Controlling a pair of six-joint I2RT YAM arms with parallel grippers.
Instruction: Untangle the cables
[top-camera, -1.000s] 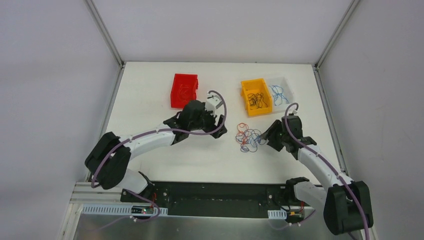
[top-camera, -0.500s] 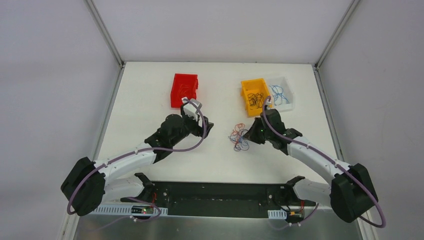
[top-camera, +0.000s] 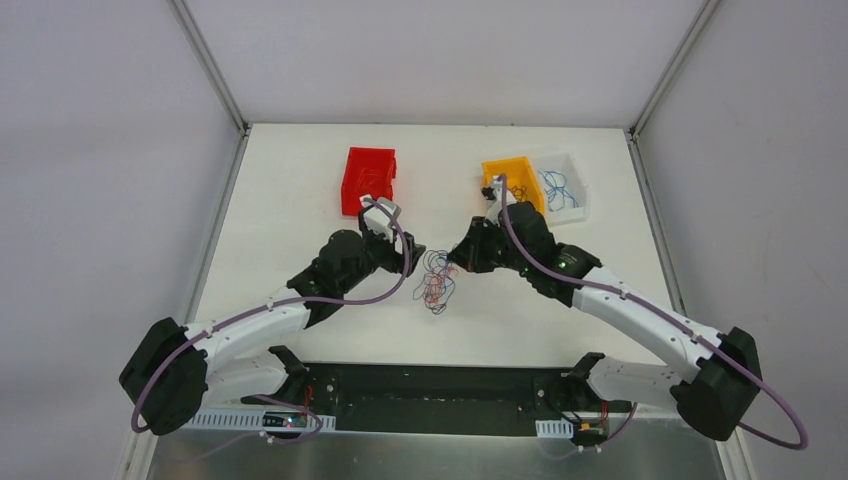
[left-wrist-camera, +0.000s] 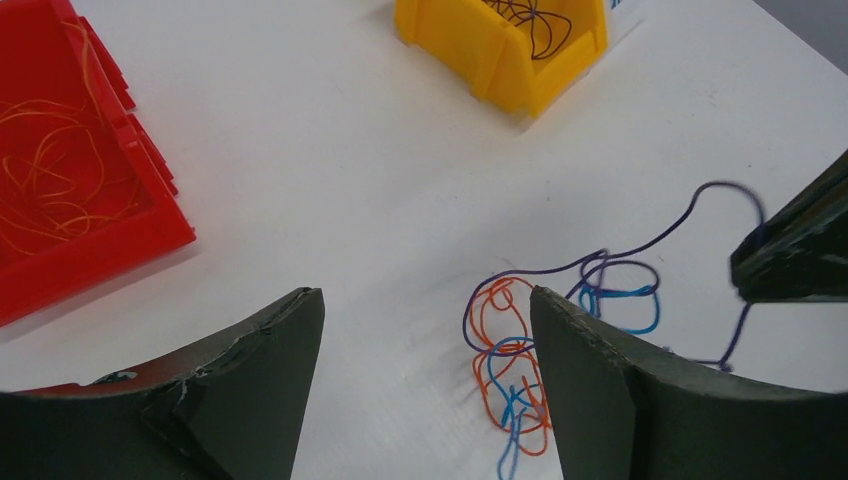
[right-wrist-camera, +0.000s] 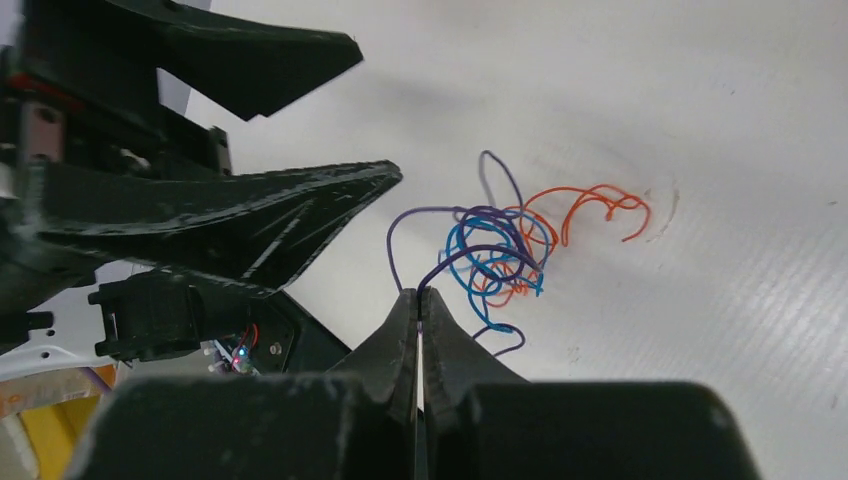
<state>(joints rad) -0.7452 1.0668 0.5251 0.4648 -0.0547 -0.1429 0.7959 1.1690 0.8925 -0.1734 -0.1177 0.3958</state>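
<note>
Half done at best: right hand (right-wrist-camera: 418, 298) clenched on a strand of the cables (right-wrist-camera: 498, 250) (left hand (left-wrist-camera: 425, 300) released beside them), knot unparted.

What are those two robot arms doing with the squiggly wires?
They are working on a tangle of cables in the middle of the table. The right gripper is pinched shut on one dark purple strand. The left gripper is open beside the tangle, holding nothing. The red bin, yellow bin and clear bin behind already hold wires.
</note>
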